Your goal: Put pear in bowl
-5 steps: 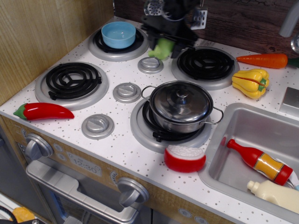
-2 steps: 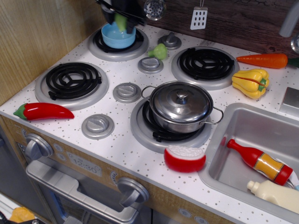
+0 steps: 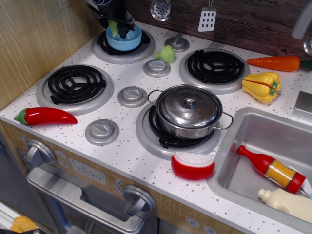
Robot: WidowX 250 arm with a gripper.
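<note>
The light-blue bowl (image 3: pixel 130 41) sits on the back-left burner (image 3: pixel 100 46). My black gripper (image 3: pixel 117 29) hangs over the bowl's left side and reaches down into it. It is shut on the small light-green pear (image 3: pixel 113 27), which is held at about rim height inside the bowl. The gripper hides part of the pear and the bowl's far-left rim.
A paler green toy (image 3: pixel 166 53) lies between the back burners near a knob (image 3: pixel 157 68). A lidded steel pot (image 3: pixel 189 110) stands on the front-right burner, with a red-and-white piece (image 3: pixel 193 165) in front of it. A red chilli (image 3: pixel 45 116), carrot (image 3: pixel 275 63), yellow pepper (image 3: pixel 262 86) and sink (image 3: pixel 253 146) with bottles are around.
My gripper carried the pear from the middle back of the stove left to the bowl, then lowered it into the bowl's left side. The paler green toy stayed behind.
</note>
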